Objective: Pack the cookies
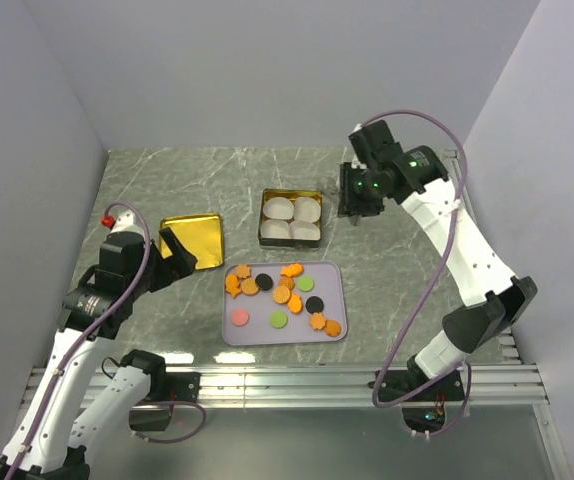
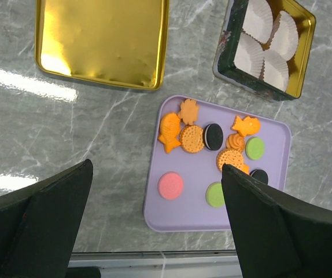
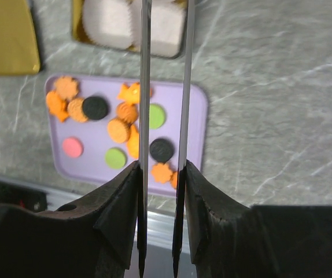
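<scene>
Left tool (image 2: 157,168): jaws wide apart, nothing between the fingers (image 2: 44,220). It hangs above the surface (image 2: 50,127). In the top view it sits over the near-left corner of the gold lid (image 1: 199,232).

Directly under and ahead of the left tool, between its two fingers in the wrist view, is the lilac tray (image 2: 192,204). The cookies (image 2: 192,139) lie flat on the tray: an orange cluster at the far side, with black, green and pink discs among and nearer than them. Further ahead and to the left lies the gold lid (image 2: 102,40), hollow side up. Ahead and to the right is the open tin (image 2: 227,52), with white paper cups (image 2: 261,20) inside.

Right tool (image 3: 164,116): jaws narrow, a slim gap, nothing held. In the top view the right tool (image 1: 360,200) is just beside the tin (image 1: 289,241), on the tin's right side, apart from it. It is high over the surface (image 3: 270,87).

Seen past the right tool's thin fingers (image 3: 145,87), the tray (image 3: 91,136) and cookies (image 3: 120,130) lie mostly left of the gap. One black disc and part of a green disc show through the gap. The paper cups (image 3: 105,20) are at the upper left, the gold lid (image 3: 4,40) further left.

All cookies (image 1: 282,290) in view are on the tray (image 1: 257,332), which is well apart from both tools.
</scene>
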You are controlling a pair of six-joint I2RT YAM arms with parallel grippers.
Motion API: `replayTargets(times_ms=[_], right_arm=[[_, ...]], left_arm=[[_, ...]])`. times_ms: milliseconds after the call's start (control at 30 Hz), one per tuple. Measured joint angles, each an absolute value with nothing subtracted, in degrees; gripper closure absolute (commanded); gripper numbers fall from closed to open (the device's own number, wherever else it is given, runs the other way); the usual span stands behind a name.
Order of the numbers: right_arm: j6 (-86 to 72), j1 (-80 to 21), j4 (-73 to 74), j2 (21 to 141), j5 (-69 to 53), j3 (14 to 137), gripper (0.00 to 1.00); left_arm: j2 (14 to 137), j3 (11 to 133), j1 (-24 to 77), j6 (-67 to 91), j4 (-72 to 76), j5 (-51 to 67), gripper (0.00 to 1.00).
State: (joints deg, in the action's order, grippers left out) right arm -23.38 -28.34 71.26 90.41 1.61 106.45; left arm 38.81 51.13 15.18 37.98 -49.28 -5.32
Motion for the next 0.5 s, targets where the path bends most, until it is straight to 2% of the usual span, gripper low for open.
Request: replayTargets(times_ms=[300, 500], right_arm=[[-26.26, -42.02, 72.77, 91.83, 1.02, 106.34, 0.59], [-29.69, -52.56, 71.48, 89.43, 0.99, 100.92, 0.54]], left_arm=[[39.64, 51.11, 15.18, 37.93, -48.07, -4.12, 0.01], [40.01, 51.03, 15.18, 37.89, -47.68, -3.64, 0.01]])
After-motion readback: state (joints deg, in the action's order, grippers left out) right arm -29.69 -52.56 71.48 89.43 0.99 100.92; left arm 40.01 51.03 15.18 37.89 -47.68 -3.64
